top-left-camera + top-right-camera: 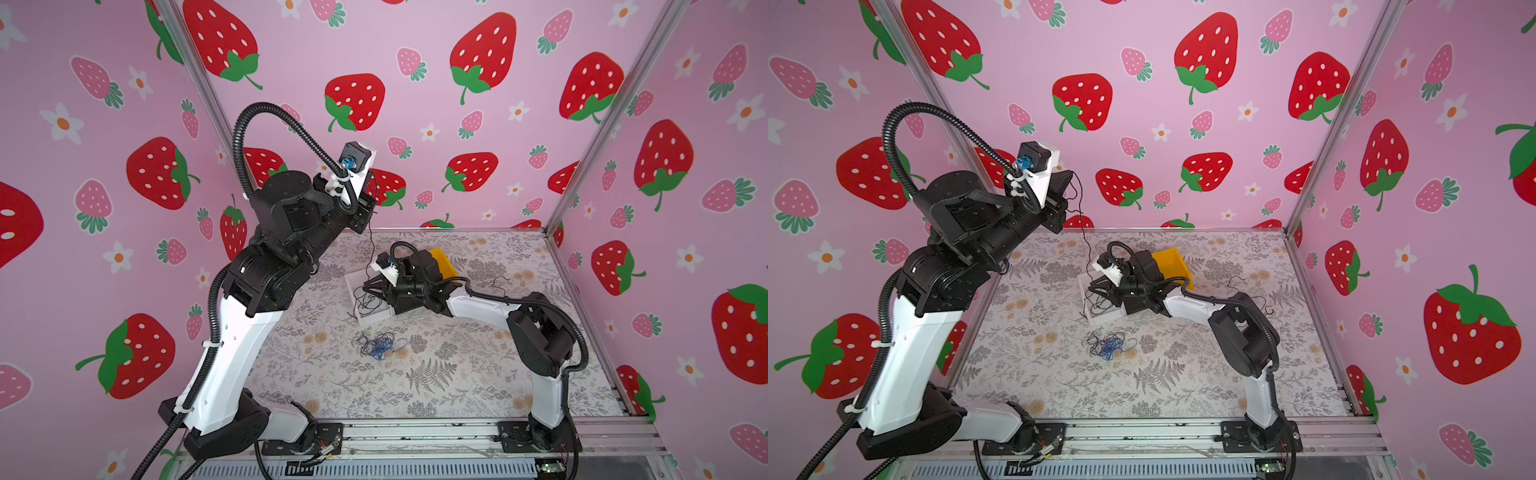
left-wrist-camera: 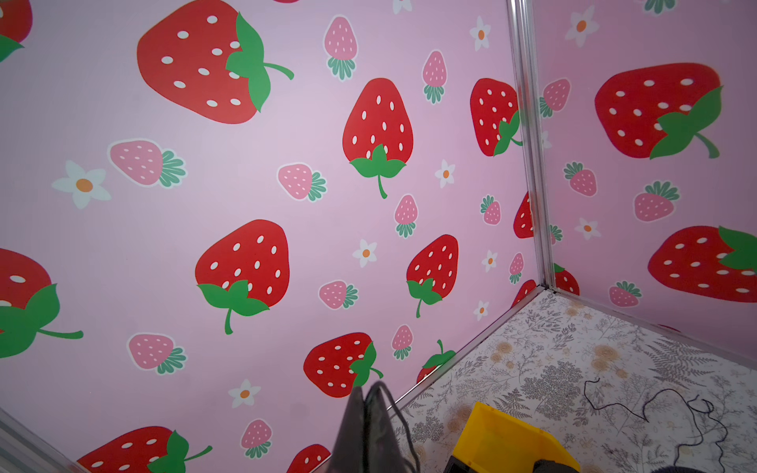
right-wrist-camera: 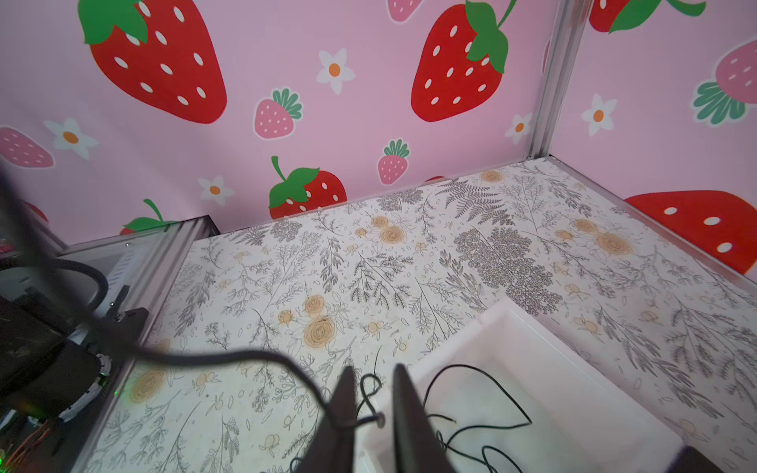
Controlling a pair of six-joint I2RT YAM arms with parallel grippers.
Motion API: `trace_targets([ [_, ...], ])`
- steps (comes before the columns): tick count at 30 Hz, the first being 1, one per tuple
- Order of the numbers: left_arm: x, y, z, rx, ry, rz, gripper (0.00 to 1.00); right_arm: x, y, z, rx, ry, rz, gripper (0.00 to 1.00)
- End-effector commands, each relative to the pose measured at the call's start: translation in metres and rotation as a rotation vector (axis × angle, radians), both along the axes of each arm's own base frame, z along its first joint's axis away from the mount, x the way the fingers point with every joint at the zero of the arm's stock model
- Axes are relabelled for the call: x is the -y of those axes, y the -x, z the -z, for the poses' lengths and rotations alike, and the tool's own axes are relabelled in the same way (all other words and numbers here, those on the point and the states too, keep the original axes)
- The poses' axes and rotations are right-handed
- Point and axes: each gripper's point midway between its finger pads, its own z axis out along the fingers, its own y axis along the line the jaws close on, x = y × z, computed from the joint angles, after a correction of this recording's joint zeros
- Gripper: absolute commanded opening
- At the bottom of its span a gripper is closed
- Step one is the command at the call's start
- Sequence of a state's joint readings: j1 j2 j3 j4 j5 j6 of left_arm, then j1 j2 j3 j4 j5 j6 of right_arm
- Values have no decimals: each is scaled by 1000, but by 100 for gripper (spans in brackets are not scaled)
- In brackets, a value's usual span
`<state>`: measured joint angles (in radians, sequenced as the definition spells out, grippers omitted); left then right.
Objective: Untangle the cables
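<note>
free: table [image 1: 332,386] near edge | blocked: white tray [image 1: 376,318], yellow bin [image 1: 443,259], cable tangle [image 1: 380,345], black cable [image 1: 371,243] strung above tray

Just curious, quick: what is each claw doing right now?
Left gripper: shut on a black cable.
Right gripper: open, a cable loop between its jaws.

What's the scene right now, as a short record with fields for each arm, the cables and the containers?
white tray: holds loose black cables
left gripper: raised high, fingers shut on one black cable hanging down to the tray
right gripper: low at the tray's rim, fingers apart around a strand of those cables
table: blue and purple tangle between tray and arm bases; yellow bin partly behind the right wrist
</note>
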<state>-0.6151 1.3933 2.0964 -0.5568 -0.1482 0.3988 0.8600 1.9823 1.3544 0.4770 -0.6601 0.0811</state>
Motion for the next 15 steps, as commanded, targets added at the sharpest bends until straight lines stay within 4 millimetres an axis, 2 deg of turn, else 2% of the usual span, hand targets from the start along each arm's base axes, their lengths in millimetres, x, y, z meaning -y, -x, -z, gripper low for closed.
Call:
trace_targets([
  [1,-14,9,-15,62,-1,-32,0,-9,-8,-28,60,-76,13,3],
  [4,-22,13,-15,71,-7,-57,0,-11,-13,-46,119,-101,29,0],
  [11,-34,18,-13,86,-4,-101,0,-15,-33,-111,260,-165,112,0],
  [13,-35,16,-8,79,-6,-114,0,-20,-40,-114,275,-144,115,0],
  [15,-37,13,1,69,-12,-131,0,-25,-50,-108,282,-103,135,0],
])
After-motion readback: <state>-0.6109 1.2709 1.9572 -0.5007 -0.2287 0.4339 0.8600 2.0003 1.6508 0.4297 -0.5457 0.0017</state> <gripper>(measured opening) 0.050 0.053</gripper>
